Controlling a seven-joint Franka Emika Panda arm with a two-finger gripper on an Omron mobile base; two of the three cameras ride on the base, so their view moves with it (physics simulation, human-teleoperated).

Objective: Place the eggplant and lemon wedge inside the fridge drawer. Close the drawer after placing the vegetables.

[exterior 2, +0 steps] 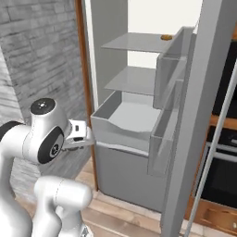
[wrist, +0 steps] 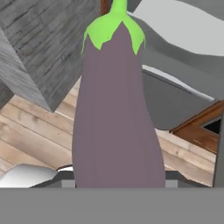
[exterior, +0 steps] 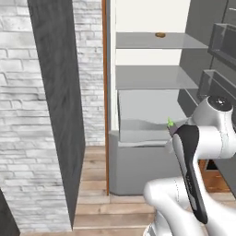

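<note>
Room: simulated kitchen, pale brick wall (exterior: pixel 27 92) at left, wooden plank floor (exterior: pixel 97 203), tall dark panel (exterior: pixel 60 92) standing in front of the brick.
Fridge: door (exterior 2: pixel 203 115) swung open at right; two flat grey glass shelves (exterior: pixel 152 76) inside, one above the other.
Top shelf: small orange-brown round item (exterior: pixel 160 34) sits near its back.
Fridge drawer (exterior 2: pixel 122 127): pale grey bin below the lower shelf, pulled out from the fridge body; the part of its inside seen in the right base view looks bare.
Arm: white, dark joints, elbow raised in front of the fridge; hand reaches toward the drawer's front left corner.
Gripper (exterior 2: pixel 88 135): jaws closed on the eggplant, one at each side of its lower end in the hand view.
Eggplant (wrist: pixel 116 109): dark purple, green stem cap pointing away from the hand; held lengthwise along the gripper. In the left base view only its green tip (exterior: pixel 170 122) peeks past the arm, just at the drawer's front edge.
Eggplant vs. drawer: just beside the front rim; it is still outside the bin.
</note>
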